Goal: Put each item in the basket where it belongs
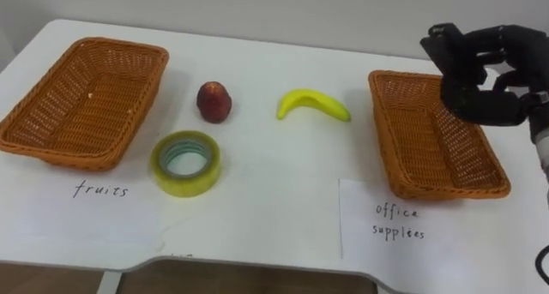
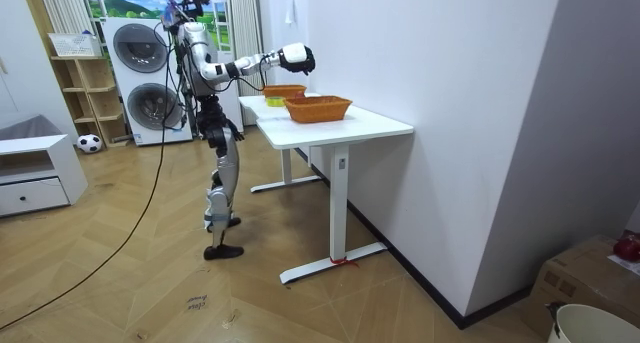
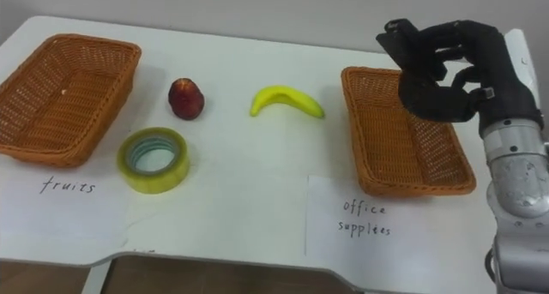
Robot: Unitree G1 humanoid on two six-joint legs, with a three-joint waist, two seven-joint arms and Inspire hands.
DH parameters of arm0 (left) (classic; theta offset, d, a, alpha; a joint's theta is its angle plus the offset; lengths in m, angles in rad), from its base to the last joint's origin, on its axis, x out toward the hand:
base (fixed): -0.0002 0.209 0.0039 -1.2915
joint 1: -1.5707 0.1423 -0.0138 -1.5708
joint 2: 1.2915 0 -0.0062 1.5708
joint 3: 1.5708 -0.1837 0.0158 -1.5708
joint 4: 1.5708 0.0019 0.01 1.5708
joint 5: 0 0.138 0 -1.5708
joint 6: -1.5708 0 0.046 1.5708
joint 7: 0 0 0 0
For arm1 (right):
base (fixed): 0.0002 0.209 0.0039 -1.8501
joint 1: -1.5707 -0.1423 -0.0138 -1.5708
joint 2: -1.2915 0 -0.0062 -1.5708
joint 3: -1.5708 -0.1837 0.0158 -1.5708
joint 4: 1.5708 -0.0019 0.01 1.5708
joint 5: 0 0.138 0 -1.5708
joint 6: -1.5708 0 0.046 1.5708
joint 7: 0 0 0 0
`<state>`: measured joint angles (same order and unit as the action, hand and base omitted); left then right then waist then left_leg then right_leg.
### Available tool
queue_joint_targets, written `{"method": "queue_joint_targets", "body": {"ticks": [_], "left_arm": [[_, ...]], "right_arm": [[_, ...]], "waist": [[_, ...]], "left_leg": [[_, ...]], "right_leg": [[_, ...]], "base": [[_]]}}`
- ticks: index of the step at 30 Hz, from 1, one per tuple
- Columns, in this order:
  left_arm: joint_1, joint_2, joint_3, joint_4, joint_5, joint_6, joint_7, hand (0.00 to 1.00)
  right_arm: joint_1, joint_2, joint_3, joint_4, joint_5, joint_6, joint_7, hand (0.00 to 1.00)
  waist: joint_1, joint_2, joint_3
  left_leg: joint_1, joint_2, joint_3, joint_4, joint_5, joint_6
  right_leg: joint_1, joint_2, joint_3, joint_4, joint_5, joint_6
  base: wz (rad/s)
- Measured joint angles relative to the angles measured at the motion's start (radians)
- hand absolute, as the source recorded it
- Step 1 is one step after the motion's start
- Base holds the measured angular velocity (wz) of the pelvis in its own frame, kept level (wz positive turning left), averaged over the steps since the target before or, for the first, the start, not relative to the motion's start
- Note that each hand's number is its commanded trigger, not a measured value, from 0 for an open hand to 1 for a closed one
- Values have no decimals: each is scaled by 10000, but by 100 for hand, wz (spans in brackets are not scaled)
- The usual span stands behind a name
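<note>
Two wicker baskets sit on the white table (image 1: 266, 200): the left basket (image 1: 86, 97) by a paper label (image 1: 101, 191) reading fruits, the right basket (image 1: 429, 148) by an office supplies label (image 1: 396, 224). Between them lie a red fruit (image 1: 214, 101), a banana (image 1: 312, 104) and, nearer the robot, a yellow tape roll (image 1: 185, 163), all apart. The right hand (image 1: 485, 75) hovers over the right basket, fingers clenched, apparently on a dark object. The robot stands at the table's edge, right arm outstretched.
</note>
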<state>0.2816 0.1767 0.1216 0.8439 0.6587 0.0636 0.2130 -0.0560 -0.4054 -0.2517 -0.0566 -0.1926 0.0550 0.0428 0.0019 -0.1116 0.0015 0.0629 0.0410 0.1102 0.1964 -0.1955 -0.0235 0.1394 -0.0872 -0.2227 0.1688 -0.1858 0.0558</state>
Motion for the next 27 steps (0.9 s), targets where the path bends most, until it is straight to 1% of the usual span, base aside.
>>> {"method": "queue_joint_targets", "body": {"ticks": [4,8,11,18,27], "left_arm": [[-9,0,16,-53,-2,6,2,0],[-18,8,43,-274,-2,16,4,0],[-6,9,43,-313,-1,15,4,0],[69,15,42,-310,-5,17,4,0],[72,12,43,-309,-4,56,-3,0]], "right_arm": [[73,-69,-55,184,-4,1,-165,100],[450,-73,-49,232,-4,3,-174,100],[519,-74,-36,558,-26,52,-155,100],[645,-74,-36,815,-99,118,351,100],[669,-72,-36,851,-536,125,774,100]], "waist": [[0,-32,0],[35,-55,-11],[29,-93,1],[13,-144,18],[18,-135,30]], "left_leg": [[0,1,0,-4,0,0],[15,1,0,-61,0,0],[19,0,0,-73,0,0],[19,0,-2,-73,1,1],[1,1,-3,-85,0,1]], "right_leg": [[-4,1,2,-6,0,0],[-16,1,2,-3,0,0],[-16,1,19,-3,0,0],[-16,0,14,-8,0,0],[-23,0,8,-6,0,0]], "base": [[0],[0],[0],[0],[0]]}}
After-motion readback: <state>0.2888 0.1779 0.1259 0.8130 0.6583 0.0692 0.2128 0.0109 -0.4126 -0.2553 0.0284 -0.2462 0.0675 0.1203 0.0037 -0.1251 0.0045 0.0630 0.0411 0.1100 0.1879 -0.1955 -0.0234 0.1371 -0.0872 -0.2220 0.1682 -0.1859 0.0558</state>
